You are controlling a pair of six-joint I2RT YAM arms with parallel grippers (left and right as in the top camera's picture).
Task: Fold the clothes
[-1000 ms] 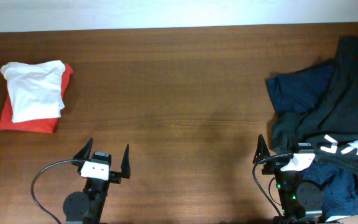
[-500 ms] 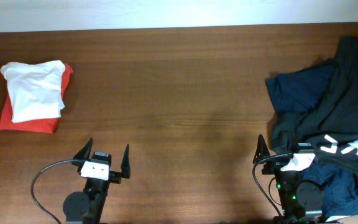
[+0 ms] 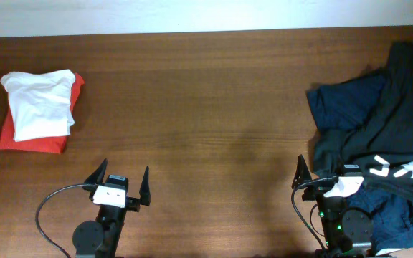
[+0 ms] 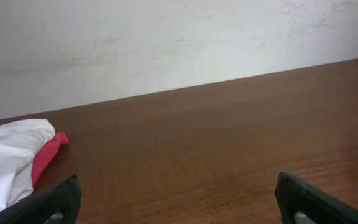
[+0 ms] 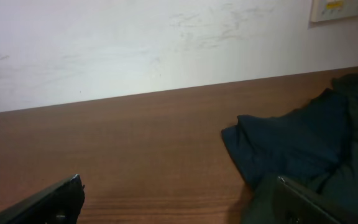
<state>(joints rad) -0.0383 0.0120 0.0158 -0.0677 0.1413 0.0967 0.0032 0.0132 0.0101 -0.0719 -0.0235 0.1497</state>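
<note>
A heap of unfolded dark clothes lies at the right: a navy garment (image 3: 346,104), a black one with white lettering (image 3: 400,136) and denim (image 3: 393,215). The navy garment also shows in the right wrist view (image 5: 291,146). A folded white shirt (image 3: 40,104) lies on a folded red one (image 3: 38,143) at the far left, also seen in the left wrist view (image 4: 5,162). My left gripper (image 3: 120,183) is open and empty over bare table. My right gripper (image 3: 320,175) is open and empty, its right finger above the heap's edge.
The brown wooden table (image 3: 206,107) runs to a white wall (image 4: 166,43) at the back. A wall plate (image 5: 344,9) shows at the upper right in the right wrist view.
</note>
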